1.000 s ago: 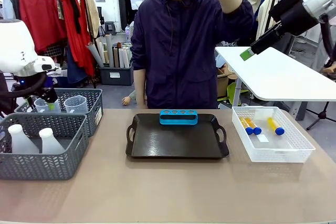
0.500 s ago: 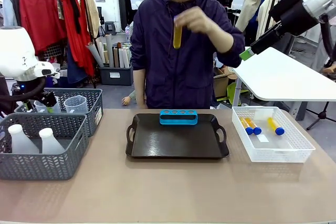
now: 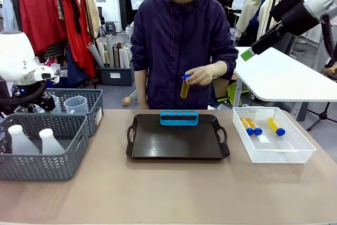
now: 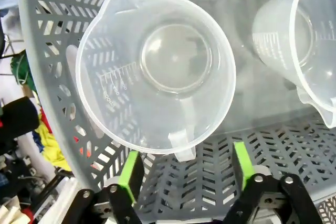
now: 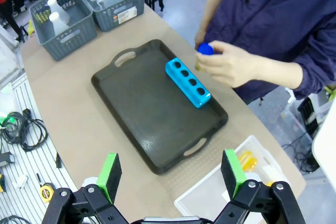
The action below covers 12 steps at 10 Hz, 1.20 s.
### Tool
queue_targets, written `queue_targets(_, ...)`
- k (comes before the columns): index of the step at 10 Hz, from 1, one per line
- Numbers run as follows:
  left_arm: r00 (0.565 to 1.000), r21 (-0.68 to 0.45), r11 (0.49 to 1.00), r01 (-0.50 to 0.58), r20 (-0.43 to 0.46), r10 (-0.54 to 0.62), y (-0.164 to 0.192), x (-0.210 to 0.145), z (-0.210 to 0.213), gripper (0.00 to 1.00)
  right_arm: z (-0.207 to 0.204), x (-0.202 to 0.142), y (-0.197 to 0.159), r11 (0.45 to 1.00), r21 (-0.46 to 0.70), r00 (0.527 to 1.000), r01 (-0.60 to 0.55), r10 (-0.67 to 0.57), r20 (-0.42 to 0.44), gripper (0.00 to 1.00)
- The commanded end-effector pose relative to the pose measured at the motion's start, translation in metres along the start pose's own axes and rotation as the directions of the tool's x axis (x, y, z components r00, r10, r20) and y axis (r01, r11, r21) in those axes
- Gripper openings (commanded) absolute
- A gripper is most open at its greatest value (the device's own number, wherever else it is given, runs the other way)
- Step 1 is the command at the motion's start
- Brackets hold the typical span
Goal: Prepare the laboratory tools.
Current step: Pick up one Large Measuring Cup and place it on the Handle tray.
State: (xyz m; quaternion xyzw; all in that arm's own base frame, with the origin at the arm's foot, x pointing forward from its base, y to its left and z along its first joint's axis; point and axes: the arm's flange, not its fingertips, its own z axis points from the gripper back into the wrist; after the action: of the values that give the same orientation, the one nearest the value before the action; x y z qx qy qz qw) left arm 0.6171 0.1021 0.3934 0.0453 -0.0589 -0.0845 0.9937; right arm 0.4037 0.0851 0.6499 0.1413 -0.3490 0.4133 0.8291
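In the left wrist view a clear handled measuring beaker (image 4: pixel 157 66) stands in a grey mesh basket (image 4: pixel 47 77). My left gripper (image 4: pixel 186 165) is open, its green pads on either side of the beaker's handle (image 4: pixel 181 148) without touching it. A second beaker (image 4: pixel 299 40) stands beside the first. Two white conical flasks (image 3: pixel 21 140) sit in the front grey basket. The blue rack (image 3: pixel 179 117) rests at the back of a black tray (image 3: pixel 177 143). A person's hand holds an amber blue-capped tube (image 3: pixel 185 87) just above the rack. My right gripper (image 5: pixel 172 174) hangs open high over the table.
A white mesh basket (image 3: pixel 295 148) at the right holds three more amber tubes (image 3: pixel 251 126). The two grey baskets (image 3: pixel 37 167) crowd the left side. Bare tabletop (image 3: pixel 174 193) runs along the front. A white side table (image 3: pixel 284 75) stands behind on the right.
The person's hand has brought the amber tube down from face height to just above the blue rack. My left arm has shifted slightly over the back basket. The right arm has not moved.
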Motion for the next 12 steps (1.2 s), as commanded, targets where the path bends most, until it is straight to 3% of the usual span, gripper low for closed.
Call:
queue_targets(1,1.0,-0.013,1.0,-0.024,0.018,0.024,0.002,0.004,0.002,0.51,0.0,0.0,-0.001,1.0,0.015,1.0,0.001,-0.001,0.015,1.0)
queue_targets(3,0.999,-0.019,0.999,-0.032,0.012,0.032,0.003,0.003,0.004,0.11,0.0,0.0,-0.001,1.0,0.015,1.0,0.001,-0.001,0.015,1.0)
queue_targets(4,0.999,-0.019,0.999,-0.034,0.01,0.034,0.003,0.003,0.004,0.0,0.0,0.0,-0.001,1.0,0.015,1.0,0.001,-0.001,0.015,1.0)
queue_targets(9,1.0,-0.028,1.0,0.009,0.019,-0.009,0.0,-0.003,0.027,0.0,0.0,0.0,-0.001,1.0,0.015,1.0,0.001,-0.001,0.015,1.0)
queue_targets(12,0.997,-0.066,0.996,0.064,0.058,-0.06,-0.01,-0.008,0.077,0.0,0.0,0.0,-0.001,1.0,0.015,1.0,0.001,-0.001,0.015,1.0)
